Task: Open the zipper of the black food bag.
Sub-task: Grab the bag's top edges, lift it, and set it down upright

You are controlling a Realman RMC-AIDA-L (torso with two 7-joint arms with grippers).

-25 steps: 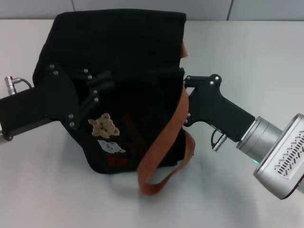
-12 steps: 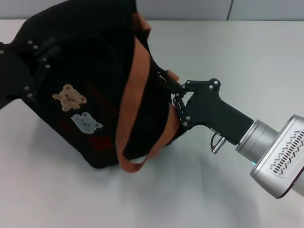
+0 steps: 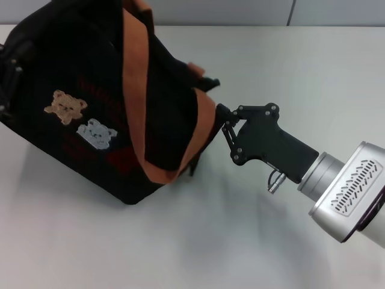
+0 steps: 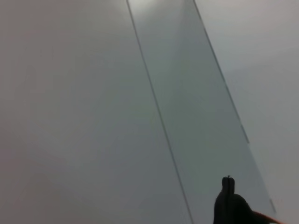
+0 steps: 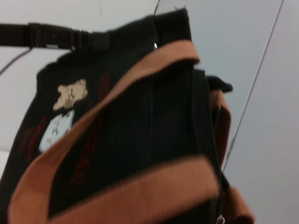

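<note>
The black food bag (image 3: 96,72) lies tilted at the upper left of the white table, bear patches (image 3: 66,105) facing me and orange-brown handles (image 3: 135,90) draped over it. In the right wrist view the bag (image 5: 154,121) fills the picture. The zipper blends into the black fabric; a dark seam (image 5: 208,135) runs along the top edge. A small black tab (image 3: 208,83) sticks out at the bag's right end. My right gripper (image 3: 222,117) is shut, its tips touching that end by the strap. Only a sliver of my left gripper (image 3: 5,72) shows, pressed against the bag's left side.
The white table (image 3: 180,241) spreads out in front of and to the right of the bag. A grey wall (image 3: 240,12) runs along the table's far edge. The left wrist view shows only pale surface and a dark tip (image 4: 228,205).
The bag has swung left and away with my left gripper, tipping further so its front faces up. My right gripper has stayed nearly in place at the bag's right end.
</note>
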